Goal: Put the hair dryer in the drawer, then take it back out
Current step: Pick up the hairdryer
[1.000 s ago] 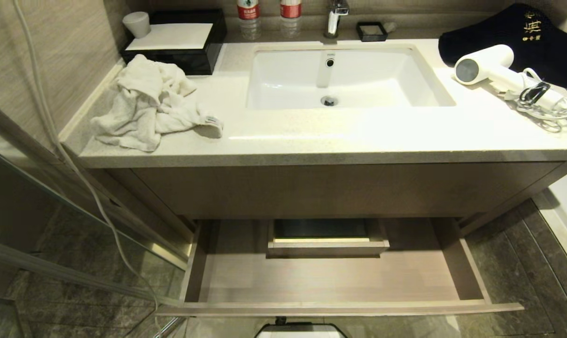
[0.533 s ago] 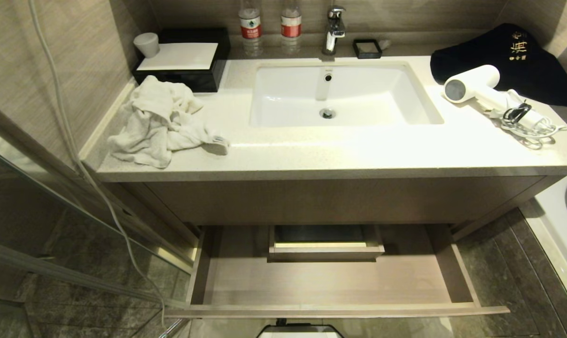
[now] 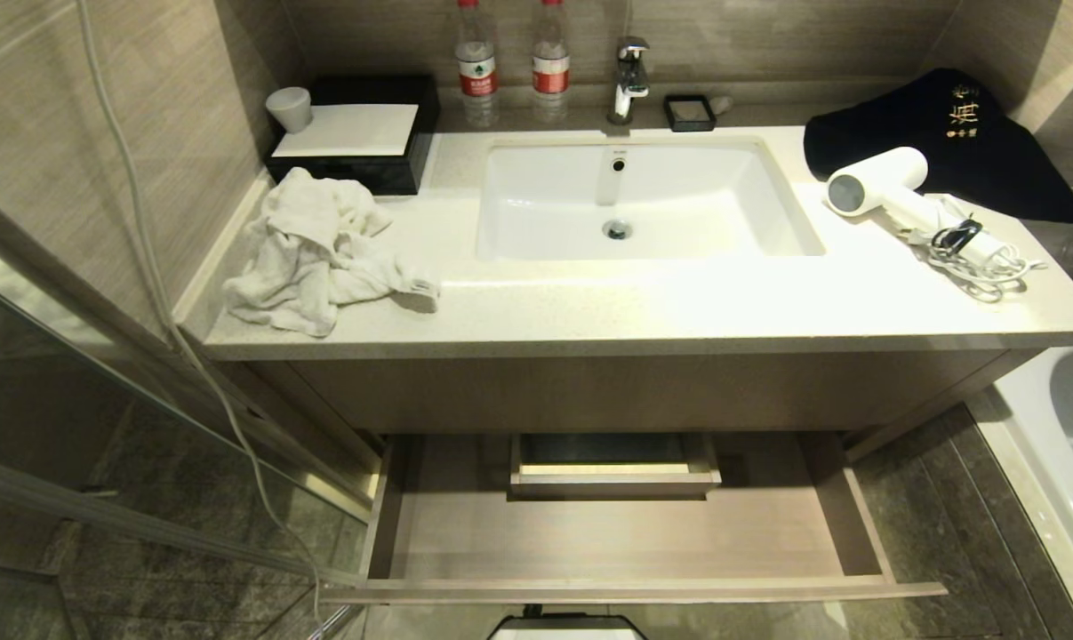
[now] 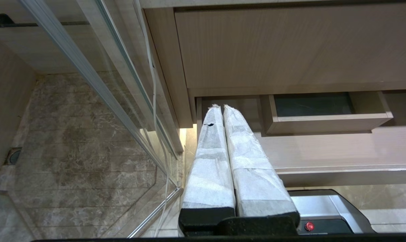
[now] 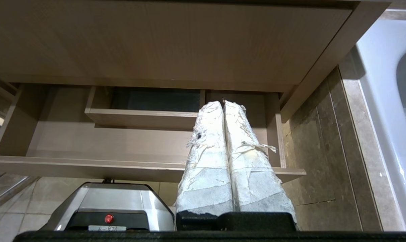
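Head view: hair dryer (image 3: 883,182) lies on countertop (image 3: 589,307) at 2 o'clock from sink (image 3: 643,200), beside black cloth (image 3: 945,147). Drawer (image 3: 625,533) pulled out, at 6 o'clock. Left gripper (image 4: 219,107) and right gripper (image 5: 221,102): fingers pressed together, holding nothing.

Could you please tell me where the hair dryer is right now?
In the head view the hair dryer lies on the counter at the robot's right, beside the sink, just in front of a dark cloth.

White-taped fingers (image 4: 209,161), black gripper bodies; silver-black base (image 5: 105,201), red button.
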